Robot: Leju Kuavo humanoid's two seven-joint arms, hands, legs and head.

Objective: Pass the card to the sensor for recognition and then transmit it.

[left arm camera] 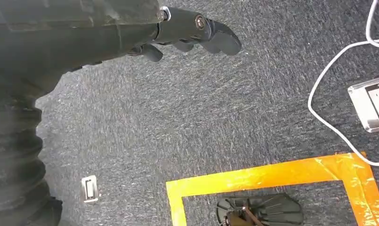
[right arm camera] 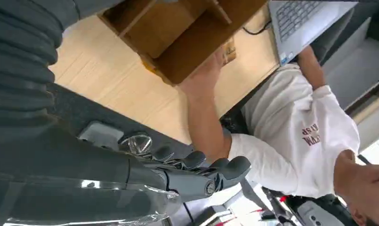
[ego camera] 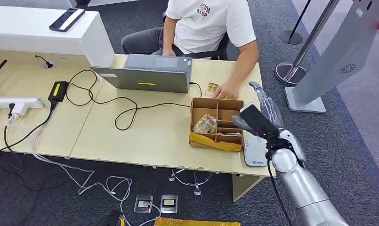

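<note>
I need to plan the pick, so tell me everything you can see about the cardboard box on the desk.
The cardboard box is brown, open-topped and shallow, split by cardboard dividers into several compartments. It sits flat near the desk's right end. One left compartment holds a crinkly wrapped packet; its yellowish front flap hangs torn and folded outward. The person's hand rests on the desk at its far edge. The right hand hovers over its right side, hiding that part.

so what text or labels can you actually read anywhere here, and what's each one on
Person's white T-shirt: dark red print in two lines, too blurred to read; in the right wrist view it shows upside down, also unreadable.
White sensor pad: small logo near its front edge, too small to read.
Laptop: yellow strip, no legible text.
</note>
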